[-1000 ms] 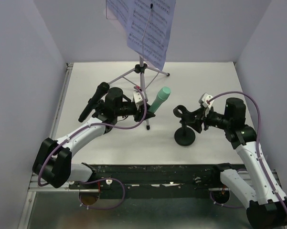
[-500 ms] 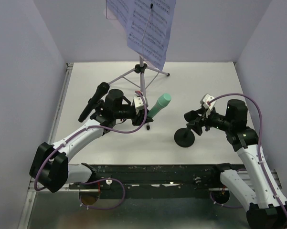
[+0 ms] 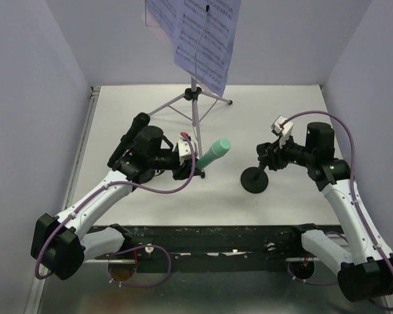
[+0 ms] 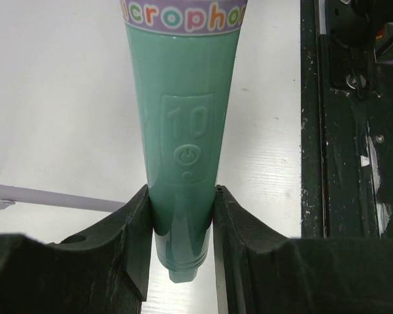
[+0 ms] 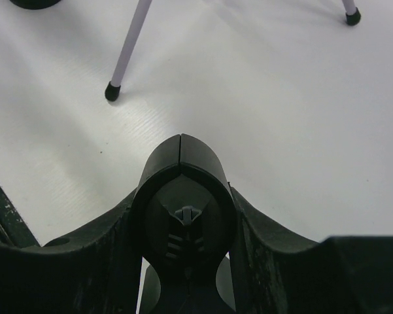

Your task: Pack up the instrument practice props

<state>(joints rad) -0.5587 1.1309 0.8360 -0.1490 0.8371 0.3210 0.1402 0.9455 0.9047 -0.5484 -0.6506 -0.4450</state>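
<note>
My left gripper (image 3: 187, 163) (image 4: 181, 212) is shut on the narrow lower end of the teal microphone (image 3: 214, 154) (image 4: 183, 118) and holds it slanted above the table. My right gripper (image 3: 267, 159) (image 5: 183, 212) is shut on the clip head of a black round-based clip holder (image 3: 255, 180) (image 5: 183, 167), whose base rests on the table. The silver tripod pole (image 3: 195, 104) stands at the back middle and carries white sheet-music pages (image 3: 203, 39). A long black object (image 3: 132, 131) sticks up behind my left arm, its lower part hidden.
Tripod legs (image 5: 127, 49) spread over the white table between the two grippers; one leg (image 4: 52, 196) passes just right of my left fingers. The black front rail (image 4: 346, 131) runs along the near table edge. Lilac walls close the left, right and back.
My left gripper has pulled the teal microphone to the left and nearer, tilting it lower. My right gripper has moved slightly away and closed on the clip holder's head; the holder's base shifted slightly away.
</note>
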